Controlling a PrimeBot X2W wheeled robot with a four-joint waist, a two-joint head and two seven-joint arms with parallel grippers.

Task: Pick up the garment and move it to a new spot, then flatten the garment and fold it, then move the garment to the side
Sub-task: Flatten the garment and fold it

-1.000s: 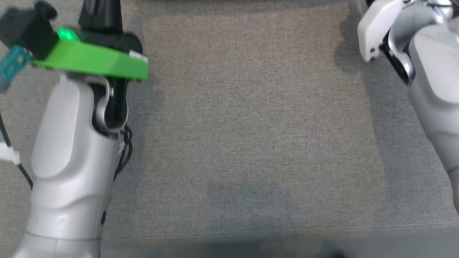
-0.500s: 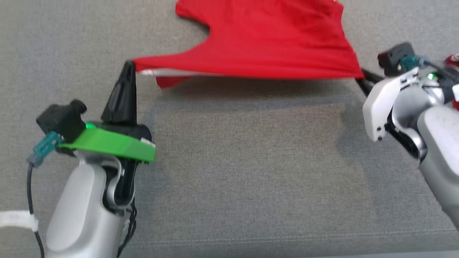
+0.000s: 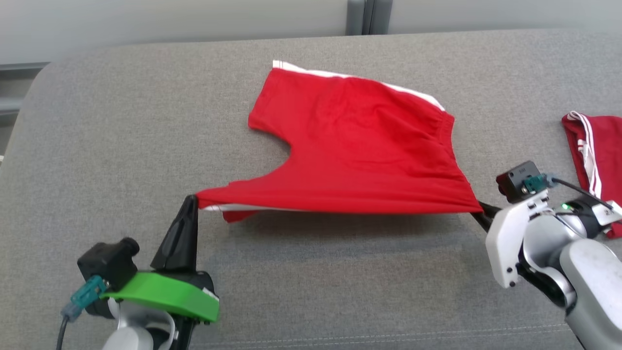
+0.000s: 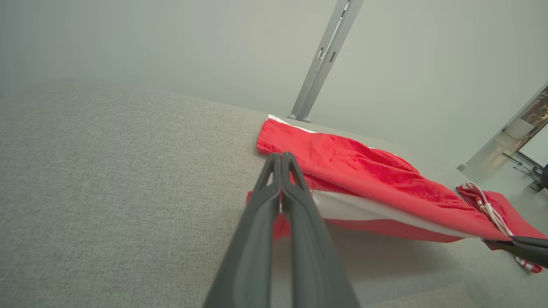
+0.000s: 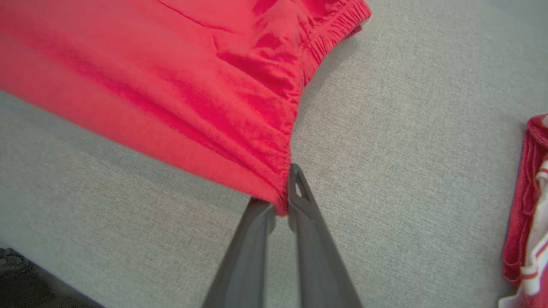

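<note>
So L gripper [image 3: 192, 200] and R gripper [image 3: 478, 210] are both pinched on the shorts [image 3: 359, 150], near edge stretched btwn them over the cushion [image 3: 121, 121].

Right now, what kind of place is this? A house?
Probably a lab or workroom, not a home: a big grey cloth-covered table, a bare pale wall with a metal post behind it, and red shorts for folding.
</note>
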